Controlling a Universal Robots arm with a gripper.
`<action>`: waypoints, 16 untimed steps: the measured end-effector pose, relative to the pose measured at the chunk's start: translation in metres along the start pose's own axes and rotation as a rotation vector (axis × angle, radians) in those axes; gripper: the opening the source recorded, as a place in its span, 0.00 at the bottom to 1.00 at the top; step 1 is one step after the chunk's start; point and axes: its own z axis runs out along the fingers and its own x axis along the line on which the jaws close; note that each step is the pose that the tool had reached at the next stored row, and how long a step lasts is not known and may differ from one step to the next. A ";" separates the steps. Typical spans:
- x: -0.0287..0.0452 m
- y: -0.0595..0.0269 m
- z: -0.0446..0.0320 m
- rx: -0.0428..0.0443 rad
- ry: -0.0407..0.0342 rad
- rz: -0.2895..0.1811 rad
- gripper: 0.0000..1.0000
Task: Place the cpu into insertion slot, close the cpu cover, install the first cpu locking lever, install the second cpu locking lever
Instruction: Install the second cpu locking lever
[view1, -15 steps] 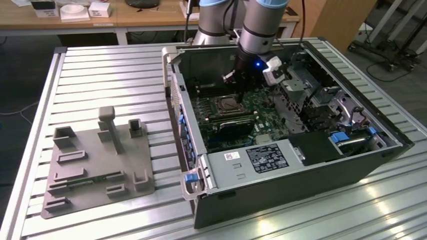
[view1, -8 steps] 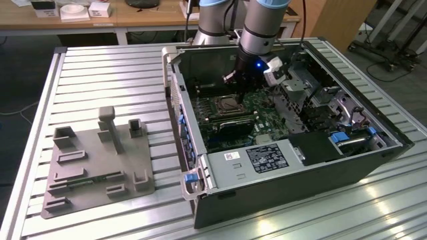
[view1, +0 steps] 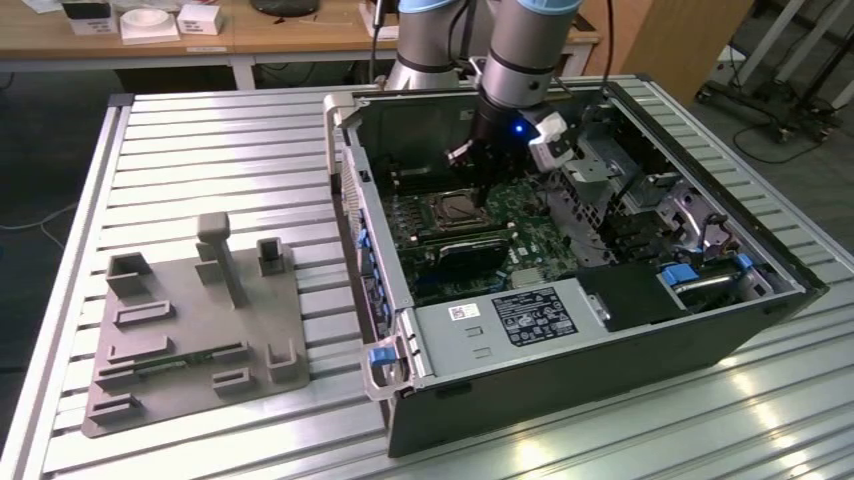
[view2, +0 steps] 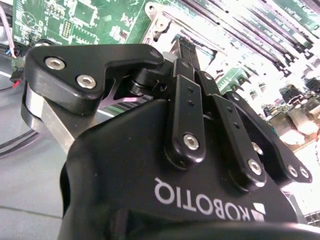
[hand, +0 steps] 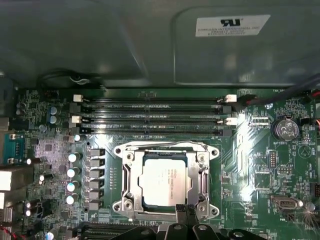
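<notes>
In the first wrist view the cpu (hand: 164, 183) is seen seated in the insertion slot (hand: 131, 183), framed by the cpu cover (hand: 204, 170) lying flat. The gripper (hand: 186, 212) is poised at the cover's edge, fingers pressed together, nothing held

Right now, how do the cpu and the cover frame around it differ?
The square silvery-grey cpu is a solid flat chip, while the thin silvery metal cpu cover is an open frame with a cut-out centre. The cpu sits inside; the cover surrounds it, lying flat. Both are metallic, square and level with the board.
</notes>
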 end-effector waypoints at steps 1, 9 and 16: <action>0.0000 -0.0009 -0.0001 0.0001 0.0000 0.000 0.10; 0.0000 -0.0038 -0.0013 0.0006 0.0002 0.000 0.10; 0.0001 -0.0036 -0.0081 0.0003 0.0000 0.000 0.10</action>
